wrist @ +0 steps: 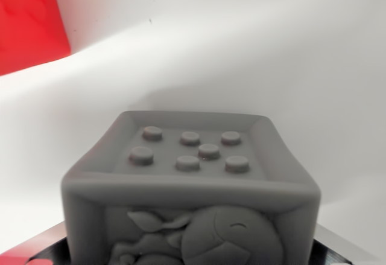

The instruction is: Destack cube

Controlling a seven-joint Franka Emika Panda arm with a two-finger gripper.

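Note:
A grey cube (190, 180) fills the lower middle of the wrist view, very close to the camera. Its recessed top face carries several raised round studs, and its front face shows a relief figure. My gripper (192, 250) sits around the cube. Only the dark fingers (37, 248) show, at the bottom corners, lying against the cube's left and right sides. The gripper looks shut on the cube. Whatever is below the cube is hidden, so no second cube shows.
A white cloth surface (253, 54) with soft folds spreads behind the cube. A red panel (27, 20) stands at the wrist view's upper left.

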